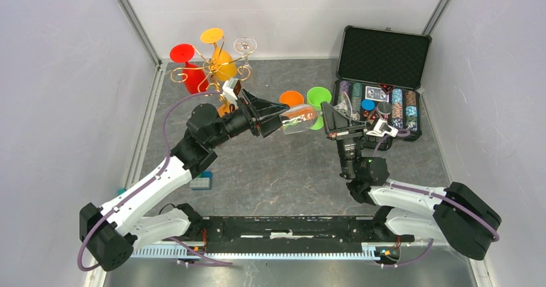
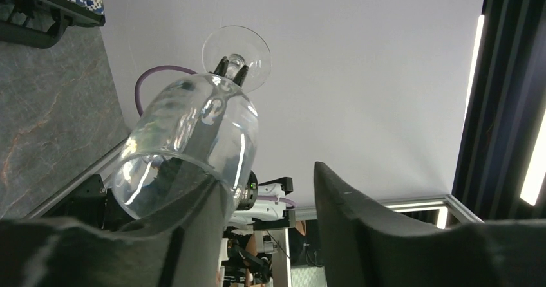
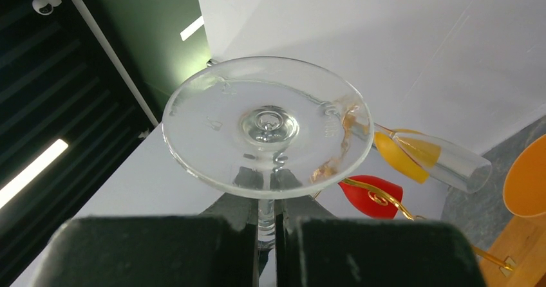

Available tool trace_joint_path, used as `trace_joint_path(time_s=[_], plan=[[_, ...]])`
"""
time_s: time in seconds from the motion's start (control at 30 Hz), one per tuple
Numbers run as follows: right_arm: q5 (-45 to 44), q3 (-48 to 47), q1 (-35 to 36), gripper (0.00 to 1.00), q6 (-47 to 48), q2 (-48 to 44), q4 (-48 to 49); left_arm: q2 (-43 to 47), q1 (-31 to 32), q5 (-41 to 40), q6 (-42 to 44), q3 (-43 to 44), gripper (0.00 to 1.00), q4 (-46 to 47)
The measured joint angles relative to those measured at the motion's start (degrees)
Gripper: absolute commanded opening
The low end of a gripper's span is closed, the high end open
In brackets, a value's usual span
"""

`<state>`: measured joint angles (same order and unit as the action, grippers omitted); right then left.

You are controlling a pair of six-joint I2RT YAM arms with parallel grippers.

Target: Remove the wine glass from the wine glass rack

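A clear wine glass [image 1: 299, 120] lies on its side in the air between my two grippers, away from the gold wire rack [image 1: 209, 68]. My right gripper [image 1: 328, 114] is shut on its stem just under the round foot [image 3: 267, 126], as the right wrist view [image 3: 267, 206] shows. My left gripper [image 1: 283, 116] is open; in the left wrist view [image 2: 265, 174] the bowl [image 2: 193, 126] lies against its left finger [image 2: 193, 229], not between the jaws. The rack holds red, yellow and clear glasses [image 1: 244, 44]. Its orange base is mostly hidden by my left arm.
An open black case [image 1: 384, 55] of poker chips [image 1: 396, 103] stands at the back right, close behind my right gripper. An orange cup [image 1: 291, 98] and a green cup [image 1: 319, 97] sit beside it. A small blue block [image 1: 201, 183] lies by my left arm. White walls enclose the table.
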<state>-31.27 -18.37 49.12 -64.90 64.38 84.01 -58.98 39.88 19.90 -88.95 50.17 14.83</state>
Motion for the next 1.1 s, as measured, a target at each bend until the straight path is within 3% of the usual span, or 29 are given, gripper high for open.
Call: trace_joint_path(time_s=[0.03,0.07,0.2,0.27,0.63,0.83,0.87,0.93,1.1], plan=[[0.1,0.1,0.0,0.0,0.2,0.0,0.0,0.2,0.0,-0.2,0.0,0.0,0.63,-0.1],[0.2,0.2,0.0,0.0,0.3,0.0,0.0,0.3,0.0,-0.2,0.0,0.0,0.56,-0.3],[0.6,0.2,0.2,0.0,0.2,0.0,0.1,0.7,0.1,-0.3,0.9,0.1,0.14,-2.4],[0.6,0.2,0.3,0.0,0.1,-0.2,0.1,0.6,0.1,-0.3,1.7,0.1,0.03,-3.7],[0.8,0.2,0.3,0.0,-0.9,-0.2,0.1,0.6,0.1,-0.2,3.2,1.7,0.02,-5.9],[1.3,0.1,0.3,0.0,-2.4,-0.3,0.1,0.2,0.1,0.3,5.7,4.0,0.18,-7.8],[1.3,0.1,0.3,0.01,-2.8,-0.3,0.1,0.1,0.1,0.5,6.1,4.3,0.17,-8.0],[1.3,0.1,0.3,0.01,-3.3,-0.6,0.1,-0.2,0.1,1.1,6.5,4.9,0.04,-8.4],[1.5,0.1,0.3,0.07,-4.6,-0.6,0.1,-0.3,0.1,1.6,6.9,5.7,0.02,-8.9]])
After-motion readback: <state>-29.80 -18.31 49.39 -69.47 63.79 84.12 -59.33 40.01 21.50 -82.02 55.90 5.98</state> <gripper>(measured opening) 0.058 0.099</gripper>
